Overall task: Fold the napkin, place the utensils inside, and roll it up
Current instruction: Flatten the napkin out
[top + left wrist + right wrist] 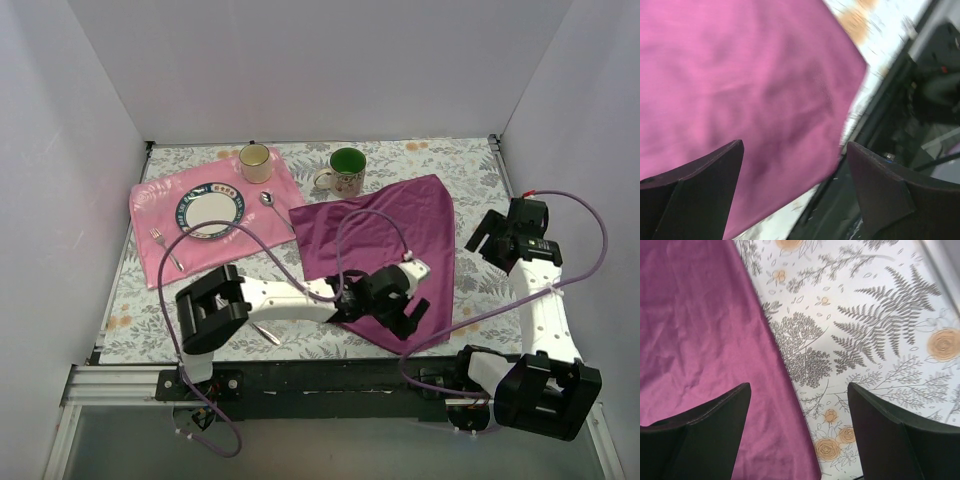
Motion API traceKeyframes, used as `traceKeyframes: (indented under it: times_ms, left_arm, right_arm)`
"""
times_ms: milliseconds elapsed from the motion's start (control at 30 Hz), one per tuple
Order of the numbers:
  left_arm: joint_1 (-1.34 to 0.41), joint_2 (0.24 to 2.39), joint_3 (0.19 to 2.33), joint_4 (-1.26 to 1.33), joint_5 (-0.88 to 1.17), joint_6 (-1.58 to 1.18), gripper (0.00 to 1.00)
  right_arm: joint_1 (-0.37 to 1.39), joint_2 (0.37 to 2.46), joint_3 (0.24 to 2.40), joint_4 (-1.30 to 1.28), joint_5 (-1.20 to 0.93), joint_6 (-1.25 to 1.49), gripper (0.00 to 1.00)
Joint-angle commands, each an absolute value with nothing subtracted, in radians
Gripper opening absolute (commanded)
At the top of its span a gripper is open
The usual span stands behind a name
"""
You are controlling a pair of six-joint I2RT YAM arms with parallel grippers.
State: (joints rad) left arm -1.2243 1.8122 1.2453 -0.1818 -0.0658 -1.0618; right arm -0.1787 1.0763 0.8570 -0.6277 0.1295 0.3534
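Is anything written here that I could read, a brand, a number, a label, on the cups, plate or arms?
No text can be read in any view.
Mug with the green inside: faint pattern on its wall, too small to tell if it holds words.
Plate: patterned rim, too small to read.

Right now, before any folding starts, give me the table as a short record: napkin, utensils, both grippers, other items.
napkin: dark purple, spread open, unfolded, on the floral tablecloth
fork: on the pink mat, left of the plate
spoon: at the mat's right edge, between plate and napkin
left gripper: open, over the napkin's near part
right gripper: open, over the napkin's right edge
cream mug: on the mat's far edge
green-lined mug: by the napkin's far edge
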Motion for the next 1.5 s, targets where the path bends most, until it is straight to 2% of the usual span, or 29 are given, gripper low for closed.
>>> traceKeyframes:
  times_ms: [0, 167, 267, 433, 567, 700, 767, 900, 1033, 1133, 1267, 1400, 1467]
  left_arm:
    - [-1.262, 1.912, 1.333, -0.034, 0.037, -1.014, 0.85]
    - [-1.316, 2.08, 1.463, -0.043, -0.204, -1.132, 0.83]
    - [-1.361, 2.15, 1.503, -0.029, -0.311, -1.134, 0.77]
    - [-1.405, 2.223, 1.581, -0.044, -0.376, -1.154, 0.75]
    - [-1.437, 2.22, 1.606, -0.032, -0.428, -1.114, 0.79]
    - [-1.436, 2.233, 1.644, -0.135, -0.508, -1.14, 0.74]
    - [-1.417, 2.229, 1.649, -0.213, -0.497, -1.153, 0.73]
    - [-1.341, 2.119, 1.482, -0.164, -0.359, -1.193, 0.79]
    - [-1.263, 2.05, 1.383, -0.141, -0.258, -1.21, 0.8]
    - [-1.262, 1.973, 1.318, -0.045, -0.178, -1.193, 0.85]
    - [-1.262, 1.908, 1.299, 0.0, -0.003, -1.204, 0.87]
    - [-1.262, 1.894, 1.319, 0.017, 0.078, -1.213, 0.87]
    - [-1.262, 1.893, 1.333, 0.0, 0.081, -1.206, 0.87]
  right_arm:
    - [-0.199, 1.028, 0.975, -0.687, 0.216, 0.336, 0.86]
    - [-0.202, 1.023, 1.023, -0.703, 0.187, 0.325, 0.86]
    - [-0.202, 1.029, 1.02, -0.701, 0.155, 0.321, 0.86]
    - [-0.202, 1.029, 0.956, -0.675, 0.118, 0.348, 0.85]
    - [-0.202, 1.025, 0.891, -0.638, 0.086, 0.35, 0.85]
    - [-0.202, 1.058, 0.828, -0.605, 0.023, 0.374, 0.81]
    - [-0.202, 1.068, 0.781, -0.565, 0.006, 0.385, 0.77]
    - [-0.204, 1.136, 0.715, -0.529, 0.006, 0.387, 0.76]
    - [-0.204, 1.198, 0.669, -0.476, -0.09, 0.408, 0.75]
    - [-0.204, 1.259, 0.657, -0.456, -0.141, 0.403, 0.67]
    - [-0.202, 1.31, 0.64, -0.416, -0.193, 0.391, 0.59]
    - [-0.202, 1.319, 0.592, -0.339, -0.296, 0.417, 0.59]
    - [-0.198, 1.339, 0.578, -0.328, -0.31, 0.413, 0.46]
